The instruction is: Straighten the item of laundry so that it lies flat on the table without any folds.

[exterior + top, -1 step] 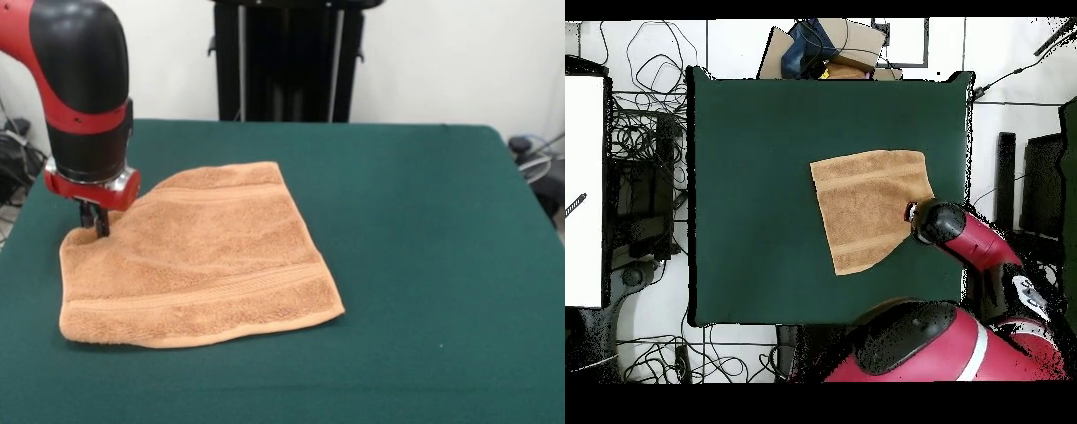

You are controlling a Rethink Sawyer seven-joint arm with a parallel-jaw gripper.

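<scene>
Green table (424,265), with white wall behind and cable clutter on the floor around it.

Nearest us on the table lies the orange-tan towel (199,256), spread mostly flat on the front view's left half, its far-left corner rounded as if tucked under. Farther back, at the towel's left edge, we see the gripper (94,219) touching the cloth; we cannot tell how far its fingers are apart or whether they pinch it.

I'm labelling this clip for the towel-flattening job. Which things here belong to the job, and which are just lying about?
Belong to the job:
- towel, one corner rounded off, not spread square
- table
- gripper, at the towel's edge

Just lying about:
- cables on the floor
- cardboard and bag clutter beyond the table
- white panel
</scene>
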